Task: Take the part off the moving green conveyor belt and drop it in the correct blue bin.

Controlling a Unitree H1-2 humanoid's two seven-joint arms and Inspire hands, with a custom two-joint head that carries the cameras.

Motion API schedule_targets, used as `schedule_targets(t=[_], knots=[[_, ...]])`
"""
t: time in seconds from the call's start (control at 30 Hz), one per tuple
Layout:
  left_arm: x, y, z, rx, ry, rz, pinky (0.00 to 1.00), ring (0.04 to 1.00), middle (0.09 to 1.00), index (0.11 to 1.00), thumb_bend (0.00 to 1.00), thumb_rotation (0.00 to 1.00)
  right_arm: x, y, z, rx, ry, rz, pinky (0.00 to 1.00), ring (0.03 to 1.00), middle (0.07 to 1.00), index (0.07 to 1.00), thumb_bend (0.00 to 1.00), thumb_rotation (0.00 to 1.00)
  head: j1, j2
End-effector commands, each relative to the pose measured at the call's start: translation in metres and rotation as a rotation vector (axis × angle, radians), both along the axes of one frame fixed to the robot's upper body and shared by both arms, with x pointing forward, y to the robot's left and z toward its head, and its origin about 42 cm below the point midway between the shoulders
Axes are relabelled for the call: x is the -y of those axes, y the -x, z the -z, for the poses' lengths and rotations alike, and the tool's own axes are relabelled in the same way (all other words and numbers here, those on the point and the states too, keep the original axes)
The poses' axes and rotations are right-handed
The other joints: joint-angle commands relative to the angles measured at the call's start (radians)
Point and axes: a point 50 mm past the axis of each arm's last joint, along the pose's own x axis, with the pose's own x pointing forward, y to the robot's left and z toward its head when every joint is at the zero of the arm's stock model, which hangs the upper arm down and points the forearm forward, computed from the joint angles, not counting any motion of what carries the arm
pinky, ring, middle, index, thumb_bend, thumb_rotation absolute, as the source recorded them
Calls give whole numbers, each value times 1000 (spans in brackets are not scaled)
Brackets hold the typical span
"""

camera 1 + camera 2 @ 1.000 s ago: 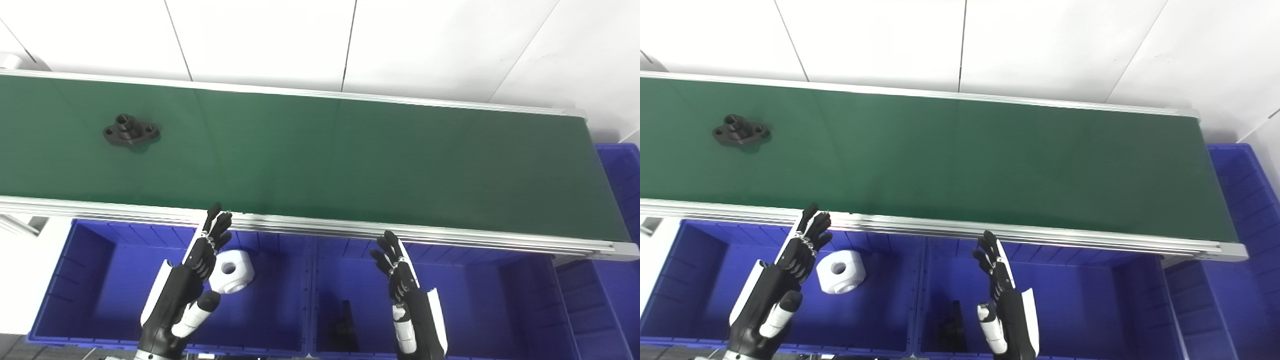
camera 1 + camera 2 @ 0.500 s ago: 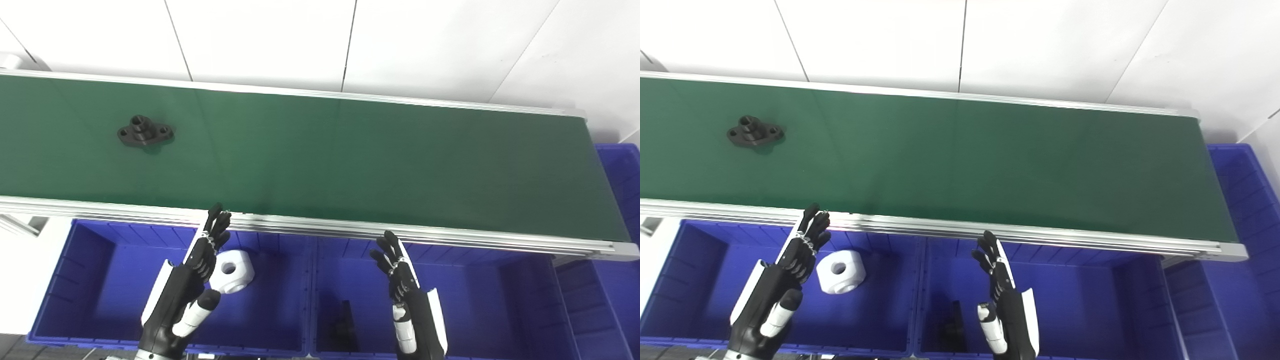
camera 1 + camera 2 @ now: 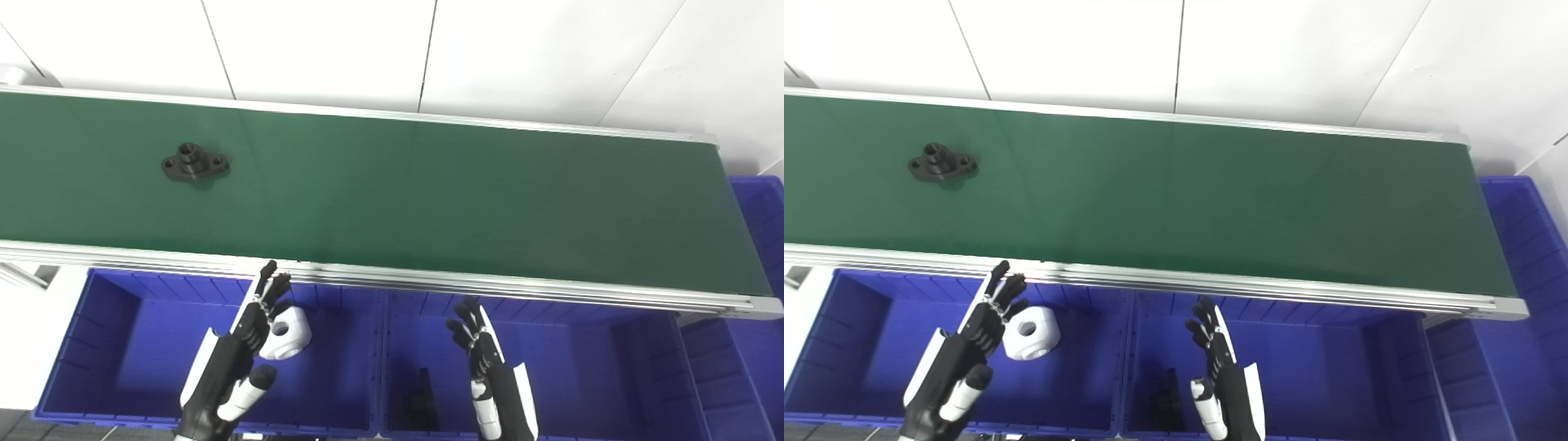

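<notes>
A black flanged part (image 3: 195, 165) with a raised hub lies on the green conveyor belt (image 3: 429, 190) at the left; it also shows in the right eye view (image 3: 942, 166). My left hand (image 3: 245, 331) is open and empty, fingers straight, above the left blue bin (image 3: 122, 343), well below the part. My right hand (image 3: 481, 355) is open and empty above the middle blue bin (image 3: 582, 367). A white hexagonal part (image 3: 285, 331) lies in the left bin. A black part (image 3: 422, 392) lies in the middle bin.
The belt's aluminium front rail (image 3: 490, 285) runs between my hands and the belt. Another blue bin (image 3: 759, 233) stands past the belt's right end. A white tiled wall (image 3: 392, 49) is behind the belt.
The black flanged part has ridden the belt to the right. Both hands have drawn back a little toward the bottom edge, still open.
</notes>
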Motion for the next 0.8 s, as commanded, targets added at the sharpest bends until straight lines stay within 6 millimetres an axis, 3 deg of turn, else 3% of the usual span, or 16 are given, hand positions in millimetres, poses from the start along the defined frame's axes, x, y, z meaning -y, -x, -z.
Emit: schedule_targets(t=[0.0,0.1,0.47,0.77], knots=[[8,-3,-5,64,26,-12,926,972,960,1000,800,831,4,-5,-6,83,-16,2,915,882,930,965,946,1000,24,-9],[15,-4,0,71,45,-12,930,970,960,1000,763,814,11,-5,-3,77,-11,1,926,887,930,964,948,1000,53,-17],[29,-9,5,61,67,11,932,971,955,1000,788,767,29,-8,1,75,-17,-6,951,900,943,974,931,1000,117,-29],[35,-12,11,51,69,30,894,954,947,1000,832,744,33,-12,5,79,2,-33,926,904,929,955,906,1000,122,-59]])
